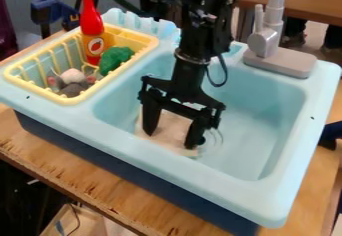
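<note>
in the camera view, the black two-finger gripper (170, 139) hangs down in the pale blue plastic sink (284, 112), its claw released, fingers apart over a flat beige piece (167, 126) on the basin's floor; i cannot tell if they touch. beside the basin, a yellow plastic rack (129, 66) holds a tall red bottle (91, 22) and a bumpy green piece (115, 59).

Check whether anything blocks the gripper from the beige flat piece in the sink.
Nothing visible stands between the gripper and the beige flat piece, which lies in the sink right by the open fingers. The red bottle is off in the yellow dish rack.
</note>
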You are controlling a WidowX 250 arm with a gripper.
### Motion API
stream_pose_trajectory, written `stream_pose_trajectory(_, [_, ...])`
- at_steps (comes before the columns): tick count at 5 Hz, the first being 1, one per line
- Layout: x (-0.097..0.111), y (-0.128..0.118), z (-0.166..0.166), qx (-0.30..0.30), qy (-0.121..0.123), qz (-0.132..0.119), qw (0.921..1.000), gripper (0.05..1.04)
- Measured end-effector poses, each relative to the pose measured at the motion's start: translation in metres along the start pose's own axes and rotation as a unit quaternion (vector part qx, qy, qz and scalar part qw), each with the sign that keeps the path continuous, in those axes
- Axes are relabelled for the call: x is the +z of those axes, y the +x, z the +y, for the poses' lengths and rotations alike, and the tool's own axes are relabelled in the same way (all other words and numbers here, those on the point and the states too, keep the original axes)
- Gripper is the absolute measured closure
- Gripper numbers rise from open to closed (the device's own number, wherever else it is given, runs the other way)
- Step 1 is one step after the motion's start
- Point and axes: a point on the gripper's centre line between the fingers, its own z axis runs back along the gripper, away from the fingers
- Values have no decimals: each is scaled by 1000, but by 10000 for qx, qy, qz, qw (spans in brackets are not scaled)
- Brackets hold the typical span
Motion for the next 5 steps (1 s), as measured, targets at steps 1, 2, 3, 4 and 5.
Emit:
stream_pose_trajectory(1, [1, -4, 2, -10, -102, 115, 9999, 83])
stream_pose_trajectory(2, [10, -6, 0, -69, -204, 194, 9996, 83])
stream_pose_trajectory(3, [39, 2, 1, -21, -299, -144, 9994, 83])
stream_pose_trajectory(4, [70, 4, 3, -131, -395, -356, 9985, 83])
stream_pose_trajectory(5, [96, -4, 12, -518, -252, -232, 9981, 83])
